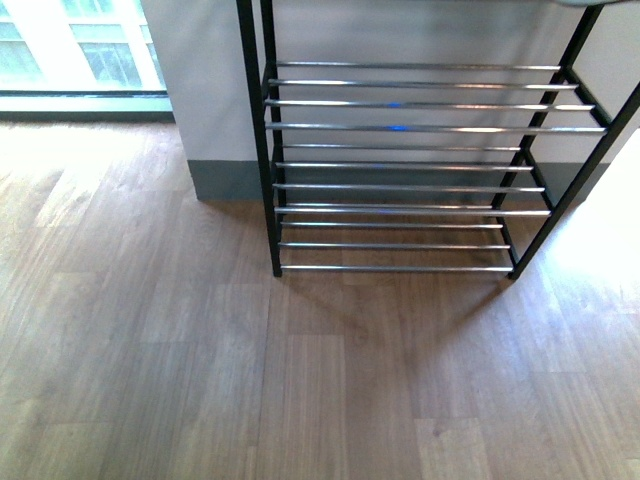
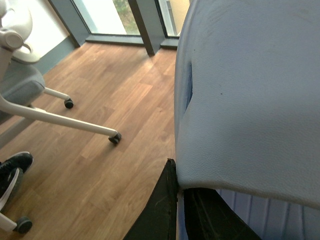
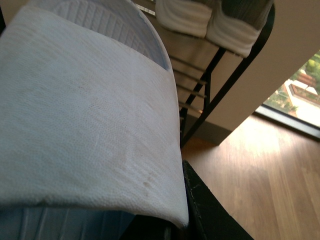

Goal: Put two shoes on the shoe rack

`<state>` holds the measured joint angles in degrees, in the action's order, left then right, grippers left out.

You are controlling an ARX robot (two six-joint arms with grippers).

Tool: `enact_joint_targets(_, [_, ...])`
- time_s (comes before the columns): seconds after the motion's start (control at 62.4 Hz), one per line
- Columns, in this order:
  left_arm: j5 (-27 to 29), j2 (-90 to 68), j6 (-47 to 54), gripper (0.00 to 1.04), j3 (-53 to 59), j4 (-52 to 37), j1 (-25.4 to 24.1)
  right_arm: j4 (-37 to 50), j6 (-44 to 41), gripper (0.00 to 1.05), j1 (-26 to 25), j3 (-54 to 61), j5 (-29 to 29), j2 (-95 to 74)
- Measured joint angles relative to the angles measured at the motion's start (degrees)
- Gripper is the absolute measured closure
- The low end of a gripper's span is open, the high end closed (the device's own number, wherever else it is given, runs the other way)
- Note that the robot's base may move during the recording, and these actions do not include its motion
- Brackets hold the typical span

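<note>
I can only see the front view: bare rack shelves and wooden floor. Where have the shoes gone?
Observer: The left tool is gripping a pale blue slide, close to its wrist camera.
Operator: Is there a matching one?
Observer: Yes, the right tool holds the second slide.
Operator: Any shoes on the rack yet?
Observer: Two grey sneakers with white soles sit on a higher tier of the rack.

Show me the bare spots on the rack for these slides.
Bare: every chrome-rod tier of the shoe rack in the front view, post to post, and the wood floor before it. Crowded: the tier holding the grey sneakers, seen by the right wrist.
</note>
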<state>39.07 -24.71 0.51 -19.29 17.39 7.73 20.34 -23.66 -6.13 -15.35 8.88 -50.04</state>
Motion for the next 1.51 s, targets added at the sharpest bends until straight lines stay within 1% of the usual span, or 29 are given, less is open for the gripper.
enact_joint_targets(1.091, [-0.07, -0.07, -0.02, 1.03, 0.0, 0.0, 0.0, 0.0, 0.02, 1.03, -0.02, -0.11, -0.13, -0.04])
enact_joint_targets(1.123, [-0.02, -0.09, 0.0, 1.03, 0.0, 0.0, 0.0, 1.2, 1.01, 1.03, -0.13, 0.17, 1.7, -0.37])
enact_joint_targets(1.139, [-0.04, -0.09, 0.0, 1.03, 0.0, 0.0, 0.0, 3.43, 2.73, 1.03, -0.07, 0.55, 3.96, -0.72])
enact_joint_targets(1.155, [-0.02, -0.09, -0.02, 1.03, 0.0, 0.0, 0.0, 4.5, 3.54, 1.03, 0.07, 0.66, 4.9, -0.9])
enact_joint_targets(1.171, [0.0, -0.09, -0.02, 1.03, 0.0, 0.0, 0.0, 6.58, 5.18, 1.03, 0.5, 0.74, 5.86, -1.4])
enact_joint_targets(1.187, [0.0, -0.09, 0.0, 1.03, 0.0, 0.0, 0.0, 7.54, 5.6, 1.03, 0.87, 0.74, 5.97, -1.7])
enact_joint_targets(1.203, [0.02, -0.07, -0.02, 1.03, 0.0, 0.0, 0.0, 9.35, 7.74, 1.03, 1.7, 0.63, 5.86, -2.38])
enact_joint_targets(1.267, [-0.02, -0.02, -0.02, 1.03, 0.0, 0.0, 0.0, 11.52, 11.58, 1.03, 4.09, -0.42, 4.72, -4.46])
enact_joint_targets(1.315, [-0.04, -0.04, -0.02, 1.03, 0.0, 0.0, 0.0, 12.52, 13.92, 1.03, 6.21, -1.57, 2.97, -6.64])
enact_joint_targets(1.411, [0.0, -0.04, 0.0, 1.03, 0.0, 0.0, 0.0, 15.82, 18.25, 1.03, 12.61, -6.01, -3.37, -15.39])
enact_joint_targets(1.508, [0.0, -0.04, -0.02, 1.03, 0.0, 0.0, 0.0, 17.29, 19.82, 1.03, 16.52, -9.97, -6.23, -21.4])
